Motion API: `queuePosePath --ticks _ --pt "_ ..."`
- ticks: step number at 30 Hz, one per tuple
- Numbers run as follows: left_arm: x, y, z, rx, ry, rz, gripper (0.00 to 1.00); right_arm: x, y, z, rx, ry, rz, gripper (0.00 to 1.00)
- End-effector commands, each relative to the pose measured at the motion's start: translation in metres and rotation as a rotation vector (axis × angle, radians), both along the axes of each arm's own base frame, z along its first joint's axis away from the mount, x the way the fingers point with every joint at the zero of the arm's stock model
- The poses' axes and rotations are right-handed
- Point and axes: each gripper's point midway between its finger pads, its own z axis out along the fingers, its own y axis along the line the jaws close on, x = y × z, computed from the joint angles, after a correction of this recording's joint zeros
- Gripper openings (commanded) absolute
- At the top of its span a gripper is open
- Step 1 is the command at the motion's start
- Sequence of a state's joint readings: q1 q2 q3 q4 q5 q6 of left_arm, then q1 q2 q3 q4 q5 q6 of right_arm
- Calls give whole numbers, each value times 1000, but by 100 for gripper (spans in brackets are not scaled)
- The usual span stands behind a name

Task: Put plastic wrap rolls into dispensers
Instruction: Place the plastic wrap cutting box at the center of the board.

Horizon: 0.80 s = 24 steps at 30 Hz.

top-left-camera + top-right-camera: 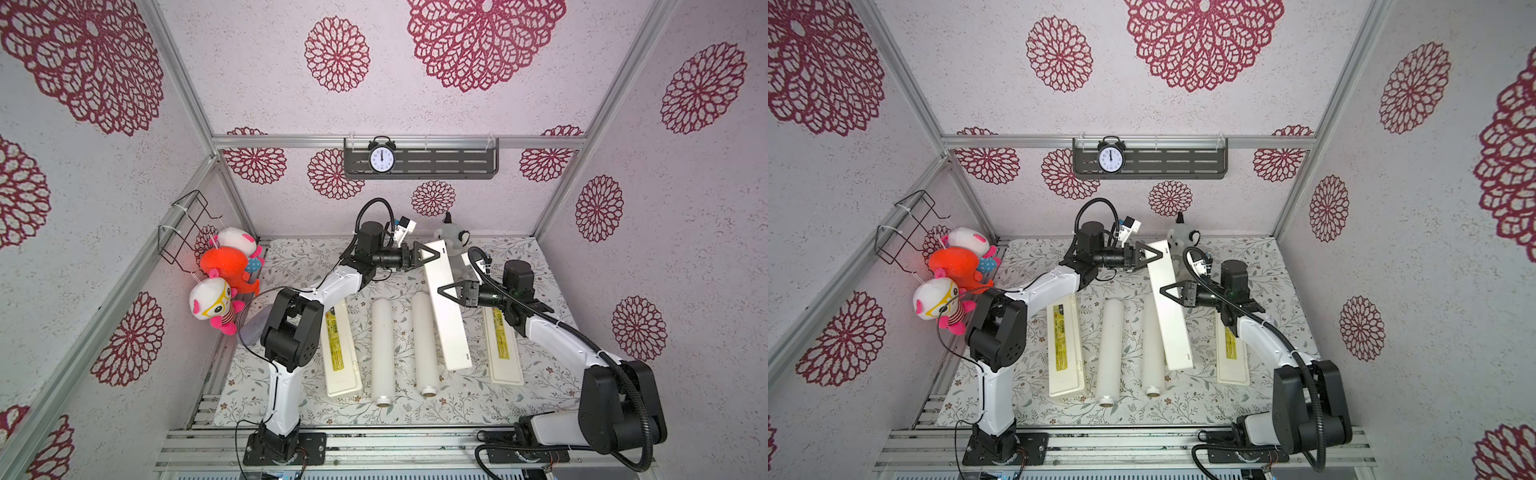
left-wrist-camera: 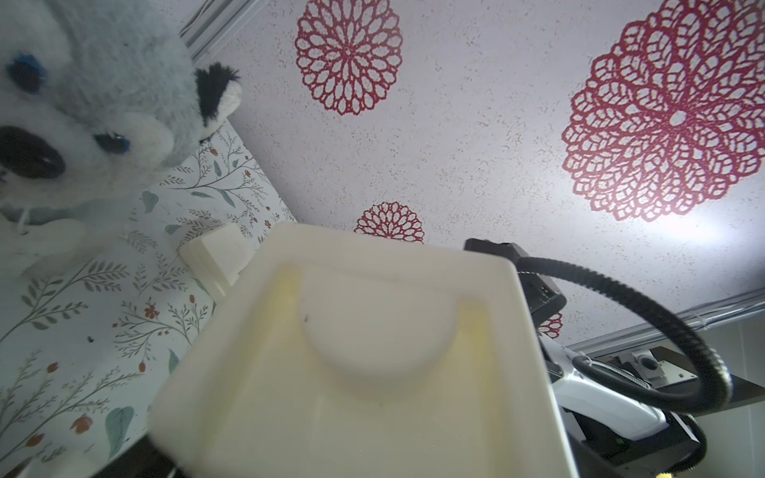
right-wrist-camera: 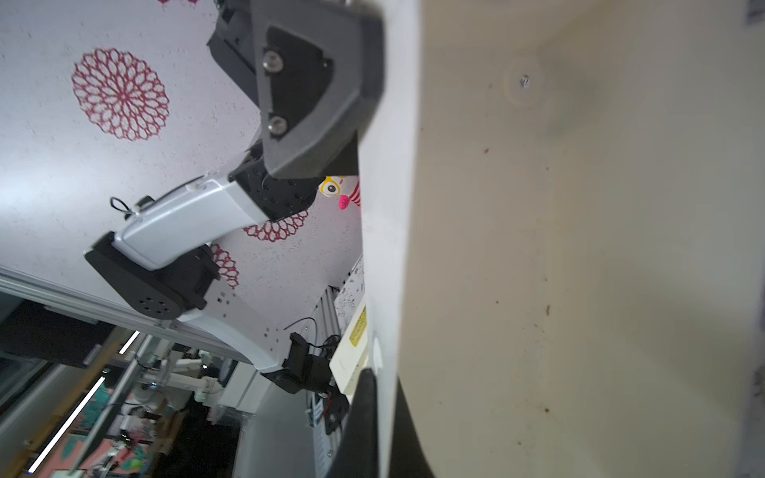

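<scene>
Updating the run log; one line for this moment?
left gripper: open, far end of open dispenser | right gripper: shut on open dispenser, raised half | plastic wrap rolls: both on table | closed dispenser: untouched

Pale textured walls (image 1: 478, 174) with crimson floral medallions, aluminium frame (image 1: 291, 142), leafy-patterned tabletop (image 1: 299, 266).

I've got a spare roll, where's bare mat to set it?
Bare: the mat's far-left corner beside the hanging plush toys, and its near edge in front of the rolls. Crowded: the middle, rolls and dispensers side by side.
</scene>
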<state>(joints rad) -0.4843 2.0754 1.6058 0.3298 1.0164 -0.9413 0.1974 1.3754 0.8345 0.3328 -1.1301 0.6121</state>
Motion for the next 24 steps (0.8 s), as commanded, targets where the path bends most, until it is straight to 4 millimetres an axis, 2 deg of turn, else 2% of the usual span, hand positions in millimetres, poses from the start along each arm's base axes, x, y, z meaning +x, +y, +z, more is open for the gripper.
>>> queuePosePath --ticks 1,6,11,15,18,21,24 --pt "-11 -1 34 -87 -47 -66 98 5 0 6 28 -12 -16 0" --pt "2 18 50 -142 -59 -29 98 7 -11 1 20 12 -55 0" --pt "35 52 63 -158 -69 97 98 8 -26 -13 -8 54 -115 0" --pt "50 70 74 -168 -82 155 98 13 -35 -23 -41 86 -164 0" --pt "54 78 69 -130 -77 199 98 18 -41 -29 -64 103 -203 0" --pt "61 86 54 -85 -53 256 98 23 -45 -37 -100 122 -242 0" --pt "63 88 36 -11 -22 300 98 32 -54 -55 -196 172 -311 0"
